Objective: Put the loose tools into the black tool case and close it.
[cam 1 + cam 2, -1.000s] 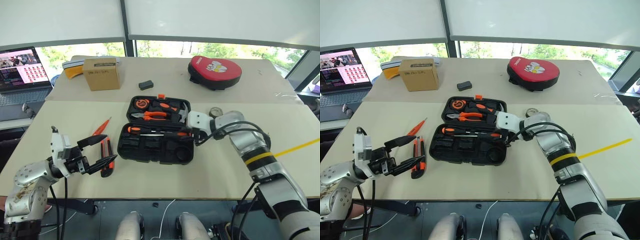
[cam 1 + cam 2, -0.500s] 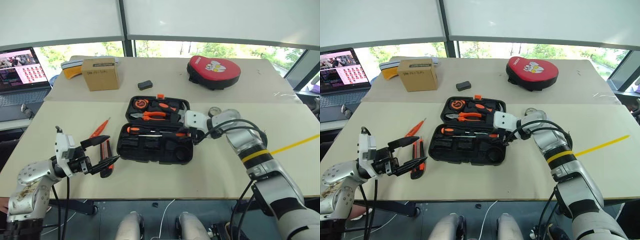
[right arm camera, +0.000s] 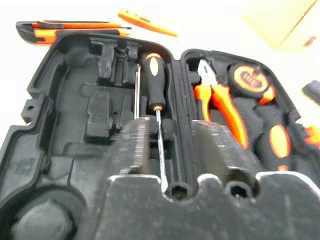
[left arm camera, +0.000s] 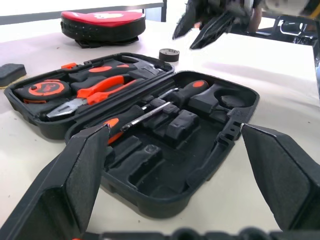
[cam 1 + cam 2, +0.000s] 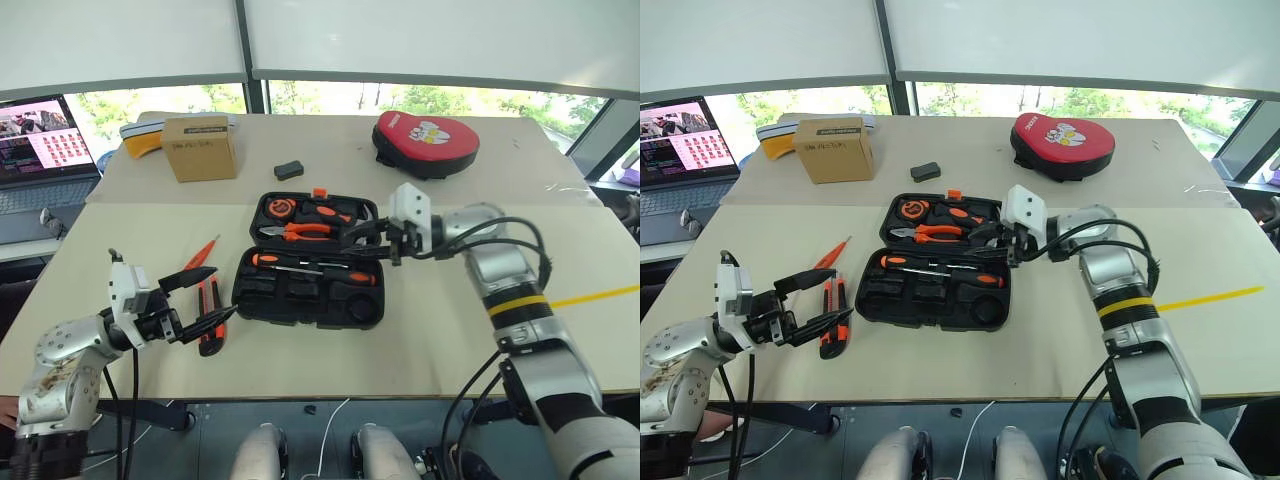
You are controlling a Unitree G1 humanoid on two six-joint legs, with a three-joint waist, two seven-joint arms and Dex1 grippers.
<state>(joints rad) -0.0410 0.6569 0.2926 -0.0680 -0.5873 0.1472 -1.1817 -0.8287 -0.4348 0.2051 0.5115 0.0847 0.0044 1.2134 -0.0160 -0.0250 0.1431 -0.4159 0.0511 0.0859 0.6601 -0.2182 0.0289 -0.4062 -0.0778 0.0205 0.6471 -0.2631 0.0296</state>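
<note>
Beige tabletop (image 5: 450, 330) runs under big windows, w/ a laptop (image 5: 45, 140) cut off at the left edge, a cardboard box (image 5: 203, 147), a small black block (image 5: 290, 170) and a red-and-black padded mitt (image 5: 427, 143) toward the far side. Black tool case (image 5: 310, 262) lies open mid-table, long axis across the table, lid half on the far side w/ orange latch facing the windows. Lid half holds orange-handled pliers (image 5: 298, 231), jaws pointing left. Near half holds two long screwdrivers (image 5: 315, 267) lying side by side along the case's length; one handle is at the left end, the other at the right. Left of the case, on bare table, the utility knife (image 5: 211, 312) lies w/ long axis running near-to-far, its middle hidden behind the left gripper (image 5: 200, 298). Thin all-orange tester screwdriver (image 5: 202, 254) sits just beyond it, slanted, tip toward the far right. Small dark tape roll (image 4: 169, 54) stands on the table beyond the case's right side, partly behind the right arm in the head views. Left gripper's fingers are spread wide, empty, aimed at the case. Right gripper (image 5: 362, 240) hovers over the case's right part, blurred in the wrist views; can't tell if its fingers are apart or together.
</note>
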